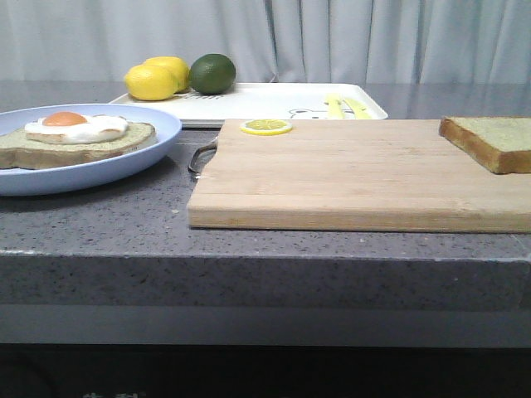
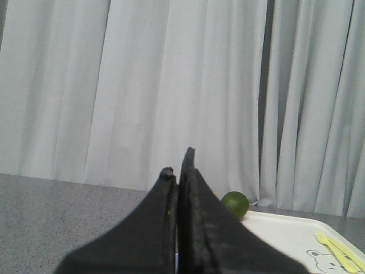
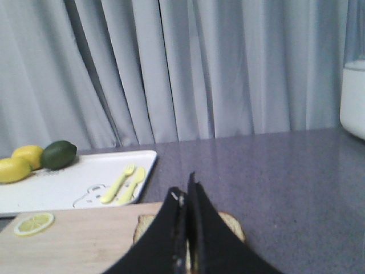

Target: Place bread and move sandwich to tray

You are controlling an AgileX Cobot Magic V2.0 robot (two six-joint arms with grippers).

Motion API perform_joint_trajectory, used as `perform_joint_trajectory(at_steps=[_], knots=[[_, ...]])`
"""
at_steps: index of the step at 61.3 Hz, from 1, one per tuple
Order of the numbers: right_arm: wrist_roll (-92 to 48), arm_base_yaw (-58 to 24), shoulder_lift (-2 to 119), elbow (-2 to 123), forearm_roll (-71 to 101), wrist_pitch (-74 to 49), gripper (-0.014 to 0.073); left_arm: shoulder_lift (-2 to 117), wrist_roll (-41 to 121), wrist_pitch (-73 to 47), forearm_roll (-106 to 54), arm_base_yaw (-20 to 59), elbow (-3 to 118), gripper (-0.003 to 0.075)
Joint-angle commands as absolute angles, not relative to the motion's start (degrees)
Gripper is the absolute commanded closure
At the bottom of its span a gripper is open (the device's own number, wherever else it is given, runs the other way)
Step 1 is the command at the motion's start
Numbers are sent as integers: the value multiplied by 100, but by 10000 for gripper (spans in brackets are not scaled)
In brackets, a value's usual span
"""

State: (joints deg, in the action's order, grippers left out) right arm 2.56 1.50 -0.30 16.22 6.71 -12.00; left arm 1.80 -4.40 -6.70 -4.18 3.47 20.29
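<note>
The bare bread [image 1: 491,139] lies on the right end of the wooden cutting board [image 1: 348,178]. In the right wrist view it [image 3: 145,227] shows behind my right gripper [image 3: 186,188], whose fingers are pressed together and empty above it. The sandwich [image 1: 79,133], toast with a fried egg, sits on the pale blue plate [image 1: 124,162] at the left. The white tray [image 1: 265,101] stands behind the board; it also shows in the left wrist view [image 2: 279,237] and the right wrist view [image 3: 74,182]. My left gripper [image 2: 178,162] is shut and empty. Neither gripper shows in the front view.
Two lemons [image 1: 153,79] and an avocado [image 1: 212,73] sit at the tray's far left corner. A lemon slice [image 1: 266,127] lies on the board's back edge. A yellow fork and spoon print [image 1: 344,107] marks the tray's right side. A white container [image 3: 353,97] stands at the far right.
</note>
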Motion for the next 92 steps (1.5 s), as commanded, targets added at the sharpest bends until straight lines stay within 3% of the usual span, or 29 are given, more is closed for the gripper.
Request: perform_joint_trajectory(at_steps=[1, 20, 32, 58, 64, 68, 73, 79, 84, 92], knots=[[225, 164, 277, 2399, 644, -1254, 662, 590, -458, -940, -466, 340, 2756, 741], [225, 164, 1684, 4014, 644, -3005, 662, 2066, -429, -2814, -466, 340, 4479, 741], [225, 164, 2413, 4174, 651, -3655, 662, 2514, -429, -2815, -466, 340, 4531, 741], [225, 164, 3202, 4064, 651, -3758, 655, 2982, -429, -2811, -304, 340, 4531, 740], [225, 164, 3249, 4064, 651, -3758, 561, 3006, -429, -2822, 0, 340, 4531, 727], [225, 164, 3248, 4064, 651, -3758, 424, 3006, -429, -2835, 92, 340, 4531, 674], [225, 164, 3248, 4064, 651, -3753, 177, 3006, -429, -2835, 117, 340, 4531, 482], [225, 164, 3248, 4064, 651, -3753, 13, 3006, -429, -2835, 117, 340, 4531, 293], [225, 164, 3248, 4064, 651, -3718, -23, 3006, -429, -2835, 117, 340, 4531, 218], [225, 164, 3248, 4064, 974, -3714, -19, 3006, -429, -2835, 117, 340, 4531, 230]])
